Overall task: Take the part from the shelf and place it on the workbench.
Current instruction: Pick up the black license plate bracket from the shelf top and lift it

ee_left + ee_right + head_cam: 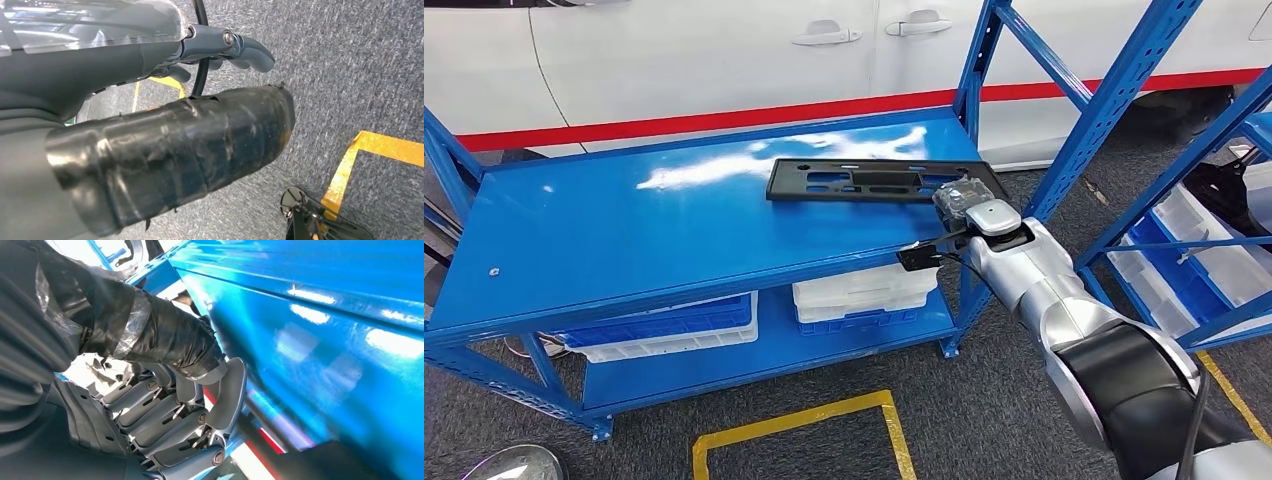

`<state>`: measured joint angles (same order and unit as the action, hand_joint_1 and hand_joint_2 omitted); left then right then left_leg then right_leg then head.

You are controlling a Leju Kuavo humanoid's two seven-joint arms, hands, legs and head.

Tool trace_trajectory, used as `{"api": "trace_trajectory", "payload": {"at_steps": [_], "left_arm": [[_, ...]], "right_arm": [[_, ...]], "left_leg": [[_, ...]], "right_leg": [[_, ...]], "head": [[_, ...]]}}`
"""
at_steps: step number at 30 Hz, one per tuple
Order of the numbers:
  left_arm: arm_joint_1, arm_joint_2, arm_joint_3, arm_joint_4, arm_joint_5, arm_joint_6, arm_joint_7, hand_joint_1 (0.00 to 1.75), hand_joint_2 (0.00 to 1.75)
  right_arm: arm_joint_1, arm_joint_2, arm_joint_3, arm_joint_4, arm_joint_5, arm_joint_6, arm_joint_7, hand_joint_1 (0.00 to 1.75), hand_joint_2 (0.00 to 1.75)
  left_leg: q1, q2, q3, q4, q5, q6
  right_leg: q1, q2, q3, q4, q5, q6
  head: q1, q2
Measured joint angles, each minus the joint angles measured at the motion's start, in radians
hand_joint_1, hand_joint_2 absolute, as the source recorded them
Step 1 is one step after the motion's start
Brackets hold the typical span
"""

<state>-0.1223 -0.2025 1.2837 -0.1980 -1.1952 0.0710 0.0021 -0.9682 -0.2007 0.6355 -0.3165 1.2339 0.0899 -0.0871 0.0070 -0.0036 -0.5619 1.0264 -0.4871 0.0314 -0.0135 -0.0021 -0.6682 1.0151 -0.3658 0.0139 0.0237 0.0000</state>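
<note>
The blue shelf (674, 225) carries the flat black part (874, 180) on its top deck, towards the right-hand upright (969, 70), long axis running along the shelf. The right hand (969, 205) sits at the part's near right end; its fingers (165, 415) look curled, grip uncertain. The left hand (220, 45) hangs over carpet, holding nothing. White bins (864, 292) sit below.

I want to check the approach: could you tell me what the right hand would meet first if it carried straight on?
Most likely the near end of the black part on the blue workbench; the right hand already sits at that end, though depth is unclear.
</note>
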Motion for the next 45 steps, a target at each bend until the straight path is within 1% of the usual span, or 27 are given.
{"api": "trace_trajectory", "payload": {"at_steps": [5, 6, 9, 10, 13, 17, 20, 24, 45], "left_arm": [[0.000, -0.001, 0.000, 0.000, 0.000, 0.000, -0.006, 0.00, 0.00], [0.000, -0.001, 0.000, 0.000, 0.000, 0.000, -0.006, 0.00, 0.00], [0.000, -0.002, 0.000, 0.000, -0.001, 0.000, -0.006, 0.00, 0.00], [0.000, -0.003, 0.000, 0.000, -0.001, 0.000, -0.006, 0.00, 0.00], [0.000, -0.004, 0.000, 0.000, -0.002, 0.000, -0.006, 0.00, 0.00], [-0.001, -0.004, 0.000, 0.000, -0.002, -0.001, -0.008, 0.00, 0.00], [-0.001, -0.004, 0.000, 0.000, -0.003, -0.003, -0.009, 0.00, 0.00], [-0.001, -0.004, 0.000, 0.000, -0.001, -0.005, -0.009, 0.00, 0.00], [0.000, -0.003, 0.000, 0.000, -0.019, 0.006, 0.003, 0.00, 0.00]], "right_arm": [[0.000, 0.000, 0.000, 0.000, 0.009, -0.011, 0.009, 1.75, 1.75], [0.000, 0.000, 0.000, 0.000, 0.011, -0.012, 0.010, 1.51, 1.75], [0.000, 0.000, 0.000, 0.000, 0.016, -0.020, 0.011, 0.20, 1.75], [0.000, 0.000, 0.000, 0.000, 0.019, -0.025, 0.012, 0.00, 1.75], [0.000, 0.003, 0.000, -0.002, 0.029, -0.042, 0.019, 0.00, 1.75], [0.000, 0.010, 0.000, -0.002, 0.039, -0.044, 0.025, 0.00, 0.00], [0.000, 0.012, 0.000, -0.002, 0.043, -0.043, 0.018, 0.00, 0.00], [-0.001, 0.012, 0.000, -0.002, 0.045, -0.041, 0.004, 0.00, 1.75], [-0.006, 0.020, -0.003, -0.014, 0.068, -0.040, 0.007, 0.00, 1.75]], "left_leg": [[0.000, 0.000, 0.000, 0.000, 0.000, 0.000], [0.000, 0.000, 0.000, 0.000, 0.000, 0.000], [0.000, 0.000, 0.000, 0.000, 0.000, 0.000], [0.000, 0.000, 0.000, 0.000, 0.000, 0.000], [0.000, 0.000, 0.000, 0.000, 0.000, 0.000], [0.000, 0.000, 0.000, 0.000, 0.000, 0.000], [0.000, 0.000, 0.000, 0.000, 0.000, 0.000], [0.000, 0.000, 0.000, 0.000, 0.000, 0.000], [0.000, 0.000, 0.000, 0.000, 0.001, 0.001]], "right_leg": [[0.000, 0.000, 0.000, 0.000, 0.000, 0.000], [0.000, 0.000, 0.000, 0.000, 0.000, 0.000], [0.000, 0.000, 0.000, 0.000, 0.000, 0.000], [0.000, 0.000, 0.000, 0.000, 0.000, 0.000], [0.000, 0.000, 0.000, 0.000, 0.000, 0.000], [0.000, 0.000, 0.000, 0.000, 0.000, 0.000], [0.000, 0.000, 0.000, 0.000, 0.000, 0.000], [0.000, 0.000, 0.000, 0.000, 0.000, 0.000], [0.000, 0.000, 0.000, 0.000, 0.001, 0.001]], "head": [[0.000, 0.000], [0.000, 0.000], [0.000, 0.000], [0.000, 0.000], [0.000, 0.000], [0.000, 0.000], [0.000, 0.000], [0.000, 0.000], [0.000, 0.000]]}}
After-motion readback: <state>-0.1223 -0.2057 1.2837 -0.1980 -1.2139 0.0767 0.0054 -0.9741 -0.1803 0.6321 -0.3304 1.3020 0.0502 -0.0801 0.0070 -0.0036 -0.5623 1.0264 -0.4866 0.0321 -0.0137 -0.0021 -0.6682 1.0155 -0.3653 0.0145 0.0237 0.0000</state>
